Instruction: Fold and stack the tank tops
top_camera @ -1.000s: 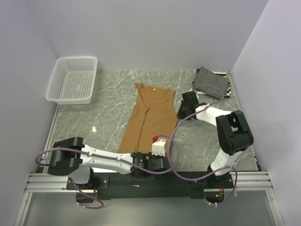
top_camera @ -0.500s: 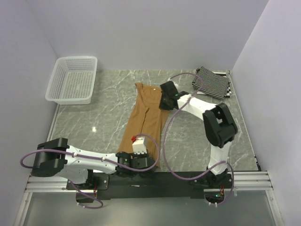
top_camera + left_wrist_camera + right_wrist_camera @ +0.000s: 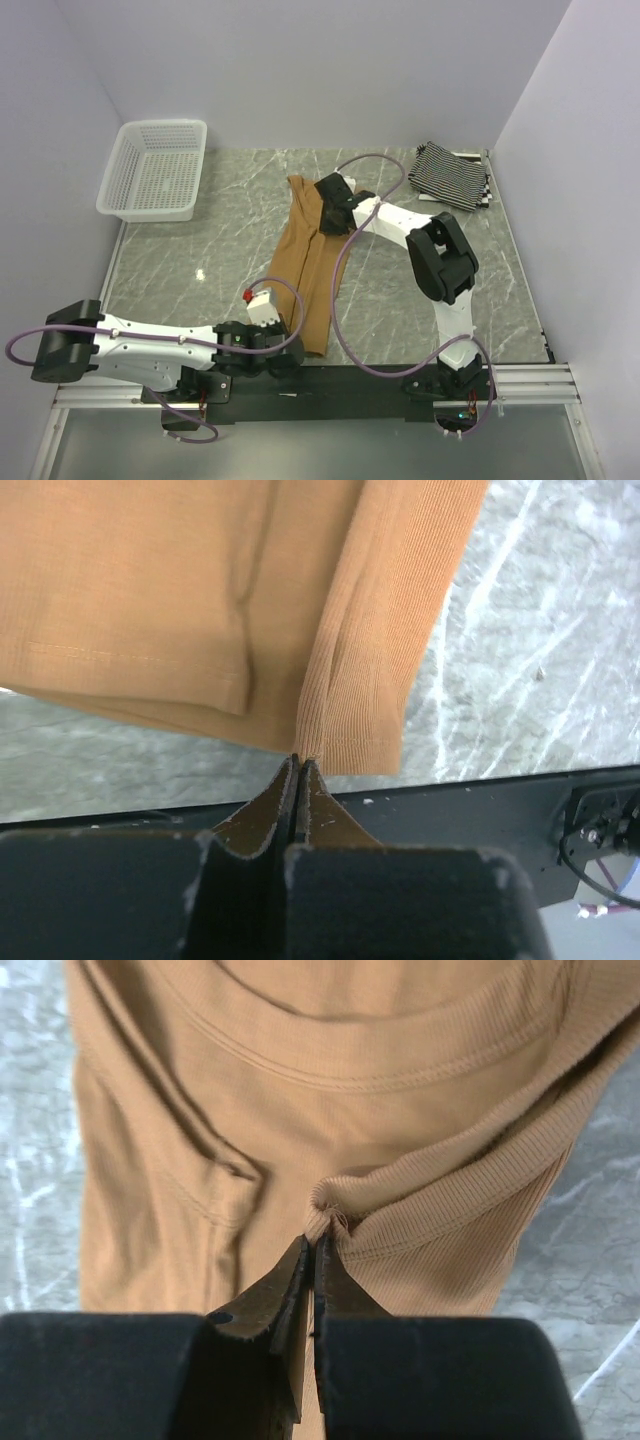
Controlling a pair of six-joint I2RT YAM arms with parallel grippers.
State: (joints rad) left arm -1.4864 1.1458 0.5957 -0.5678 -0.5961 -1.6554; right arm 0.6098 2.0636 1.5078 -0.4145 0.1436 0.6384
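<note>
Both closed on cloth: left gripper [image 3: 298, 770] pinches the near hem of the tan-brown tank top [image 3: 300, 270], right gripper [image 3: 314, 1245] pinches the side edge below the shoulder strap at its far end. The top's long axis runs near-to-far between them, mid-table, doubled lengthwise. Judgement: next fold goes along that axis. The striped tank tops [image 3: 450, 175] lie far right, nearer the right arm.

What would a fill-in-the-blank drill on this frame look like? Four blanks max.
1. The tan top is pinched by ____ of the two arms.
2. The left fingers hold its near end, the right fingers its ____ end.
3. The striped top lies in the far ____ corner.
4. The basket stands in the far ____ corner.
Missing: both; far; right; left.
</note>
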